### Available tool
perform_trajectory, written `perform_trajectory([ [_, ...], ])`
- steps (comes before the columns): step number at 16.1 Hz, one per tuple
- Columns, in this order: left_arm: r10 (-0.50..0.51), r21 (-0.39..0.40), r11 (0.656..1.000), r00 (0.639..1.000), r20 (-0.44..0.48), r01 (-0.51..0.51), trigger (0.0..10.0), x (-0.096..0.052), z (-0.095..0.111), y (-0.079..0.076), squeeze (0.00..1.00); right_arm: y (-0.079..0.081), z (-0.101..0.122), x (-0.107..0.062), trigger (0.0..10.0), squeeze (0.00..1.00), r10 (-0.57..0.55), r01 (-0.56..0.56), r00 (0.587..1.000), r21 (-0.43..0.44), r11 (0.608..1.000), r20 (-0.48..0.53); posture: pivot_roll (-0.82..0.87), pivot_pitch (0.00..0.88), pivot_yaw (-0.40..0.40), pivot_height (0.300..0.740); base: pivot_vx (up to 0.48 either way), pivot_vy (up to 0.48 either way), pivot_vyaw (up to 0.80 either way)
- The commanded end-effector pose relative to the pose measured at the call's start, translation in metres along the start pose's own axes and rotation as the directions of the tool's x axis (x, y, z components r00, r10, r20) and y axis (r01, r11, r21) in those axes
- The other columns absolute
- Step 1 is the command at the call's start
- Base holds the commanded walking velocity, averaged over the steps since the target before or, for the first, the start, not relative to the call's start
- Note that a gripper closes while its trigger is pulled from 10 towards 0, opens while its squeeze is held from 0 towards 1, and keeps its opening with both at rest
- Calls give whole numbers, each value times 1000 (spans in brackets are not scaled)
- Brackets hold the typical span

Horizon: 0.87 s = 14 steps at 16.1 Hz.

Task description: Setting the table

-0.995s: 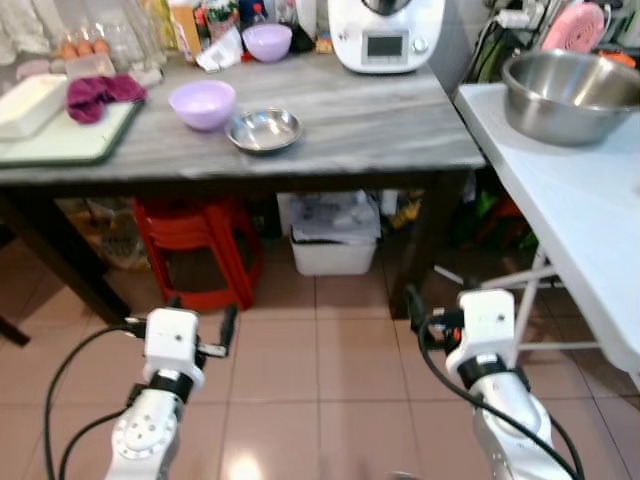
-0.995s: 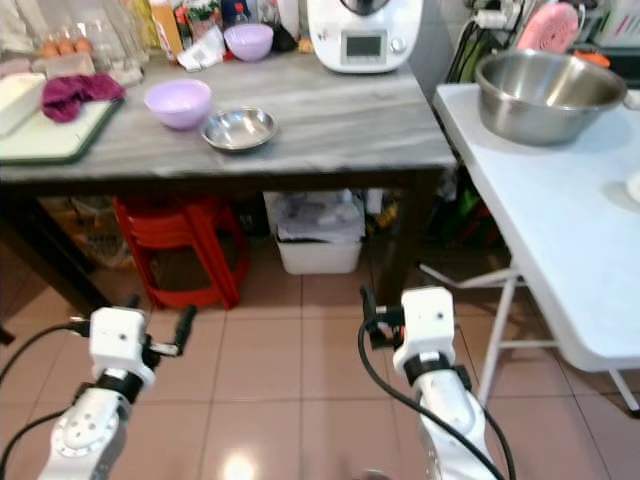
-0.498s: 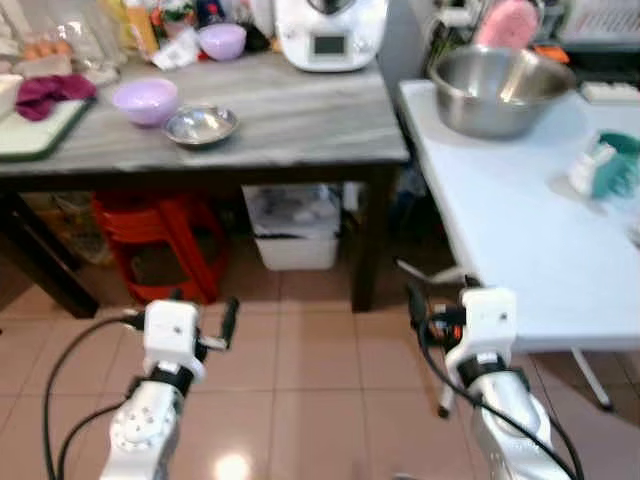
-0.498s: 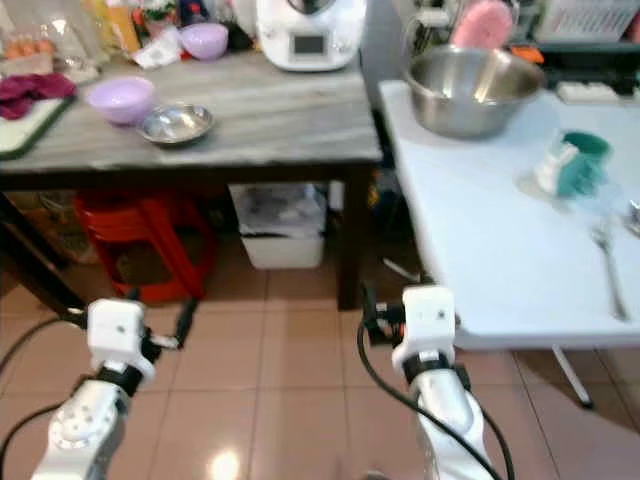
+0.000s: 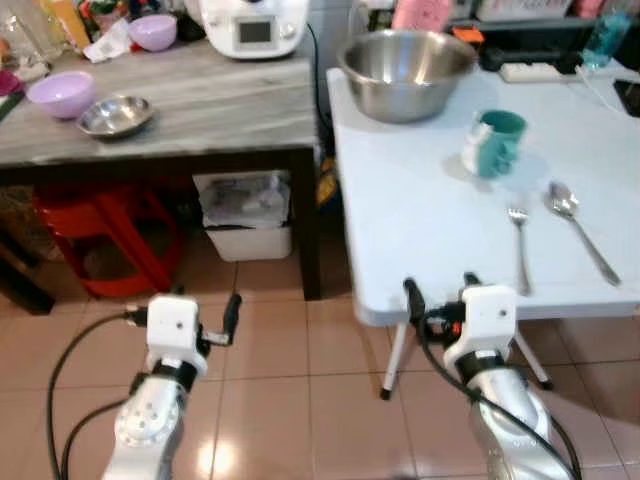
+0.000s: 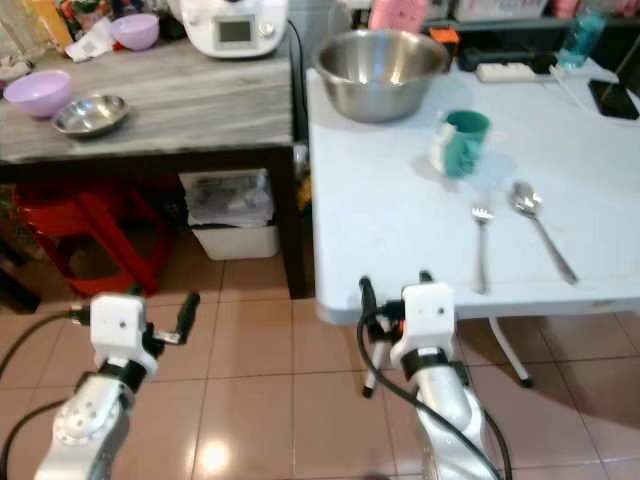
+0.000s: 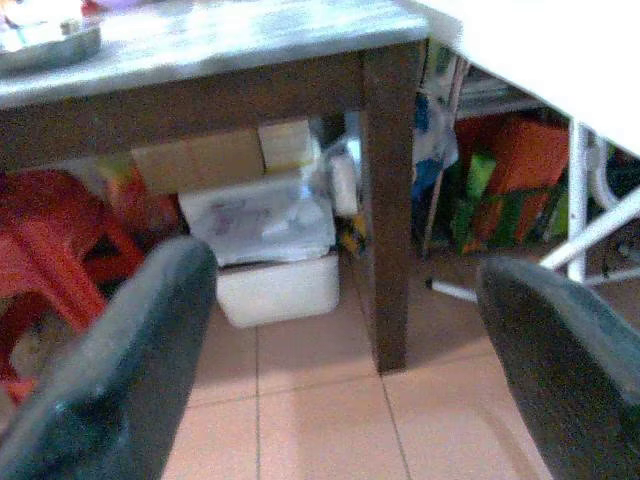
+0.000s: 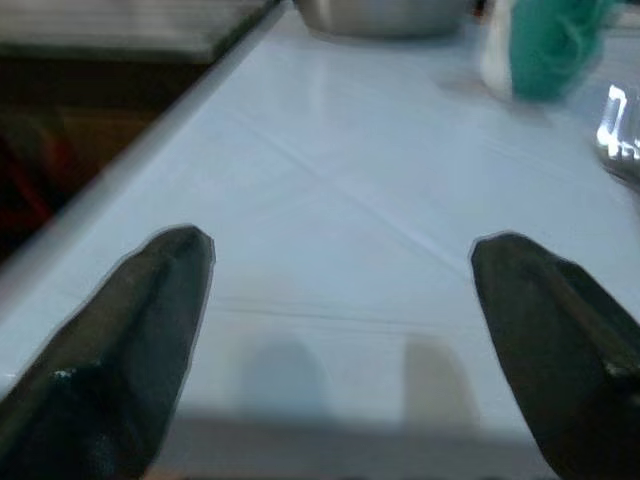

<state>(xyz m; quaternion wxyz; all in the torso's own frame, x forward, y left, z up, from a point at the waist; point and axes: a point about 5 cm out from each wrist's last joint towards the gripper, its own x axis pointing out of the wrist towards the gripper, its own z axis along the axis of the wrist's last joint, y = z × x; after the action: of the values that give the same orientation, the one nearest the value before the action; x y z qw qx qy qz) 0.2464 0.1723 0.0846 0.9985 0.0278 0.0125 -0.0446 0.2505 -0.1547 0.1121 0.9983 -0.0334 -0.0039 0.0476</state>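
White counter [image 5: 420, 230] fills the right half of the left eye view, and it carries the things for setting the table. I judge the step in hand is the approach: nothing is picked up yet, and both arms are low at the bottom of the frame.

Going from large to small, a steel mixing bowl [image 5: 405, 72] stands at the upper centre, a teal mug [image 5: 495, 142] is right of the centre, and a spoon [image 5: 575, 225] and a fork [image 5: 520, 245] lie side by side near the right edge, close but apart.

The right gripper [image 5: 440, 292] is at the counter's near edge with its jaws released and empty. The left gripper [image 5: 190, 312] hangs over the floor at the lower left, jaws also spread and empty.

The next move probably calls for raising the right arm over the edge and reaching to the cutlery, which lies flat and thin, so it needs a low, exact pinch.
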Motion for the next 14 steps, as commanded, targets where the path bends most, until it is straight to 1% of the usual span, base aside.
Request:
perform_trajectory([
  [1, 9, 14, 1000, 1000, -1, -9, 10000, -1, 1, 4, 0, -1, -2, -2, 10000, 0, -13, 13, 1000, 16, 1000, -11, -91, 130, 72, 740, 0, 0, 0],
  [3, 7, 14, 1000, 1000, 1, -7, 10000, -2, 2, 4, 0, -1, 0, -3, 10000, 0, -24, 24, 1000, 20, 999, -4, -79, 131, 76, 740, 0, 0, 0],
  [5, 0, 16, 1000, 1000, 3, 0, 10000, 0, 3, 3, 0, -5, 2, -2, 10000, 0, -60, 60, 998, 16, 998, 3, -84, 138, 81, 740, 0, 0, 0],
  [9, -30, 24, 999, 1000, 8, 29, 10000, 3, 5, 0, 0, -7, -1, -4, 10000, 0, -72, 73, 997, 22, 997, -10, -88, 139, 86, 740, 0, 0, 0],
  [12, -38, 21, 999, 999, 7, 38, 10000, 5, 5, -2, 0, -7, -2, -3, 10000, 0, -74, 75, 997, 21, 997, -14, -89, 135, 86, 740, 0, -311, 0],
  [14, -40, 20, 999, 999, 5, 40, 10000, 5, 4, -2, 0, -7, -1, -2, 10000, 0, -72, 72, 997, 22, 997, -11, -87, 135, 85, 740, 0, -465, 0],
])
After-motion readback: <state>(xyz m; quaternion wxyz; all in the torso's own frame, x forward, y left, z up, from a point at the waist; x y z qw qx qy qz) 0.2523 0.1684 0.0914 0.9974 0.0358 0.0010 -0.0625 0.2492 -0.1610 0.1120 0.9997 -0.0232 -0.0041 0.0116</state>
